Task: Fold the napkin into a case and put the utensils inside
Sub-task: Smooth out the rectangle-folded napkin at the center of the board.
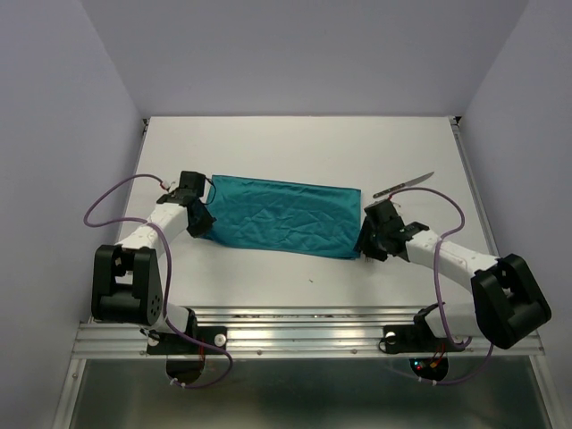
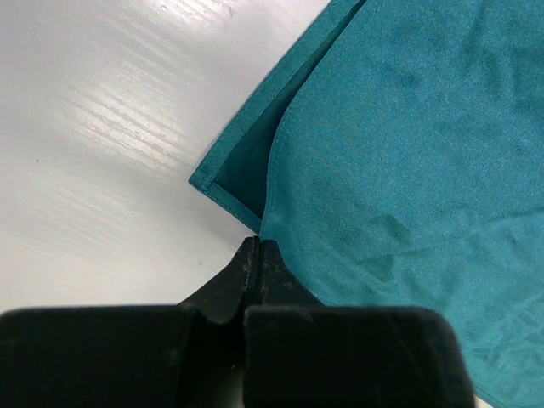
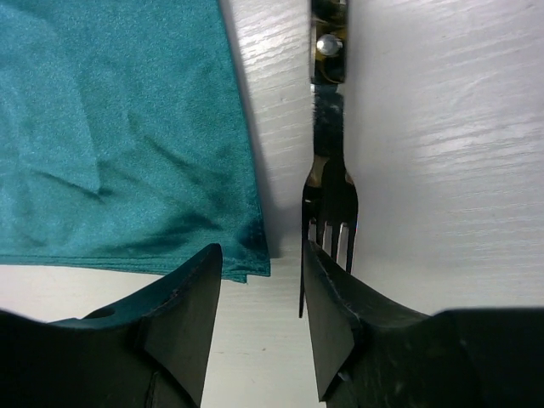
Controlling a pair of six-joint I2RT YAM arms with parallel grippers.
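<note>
No legible text, label, brand, number or sign on any surface in any view.

White table [image 1: 295, 147] with a folded cloth and two utensils

A teal napkin [image 1: 281, 216] lies flat on the table as a wide, creased rectangle. It is doubled over, and at its left corner the upper layer sits slightly back from the lower one. Just beside its right edge, apart from the cloth, a silver fork [image 3: 331, 208] rests on bare tabletop. Beyond it a knife [image 1: 404, 185] lies at a slant, dark handle nearer the napkin and blade pointing away.
</note>
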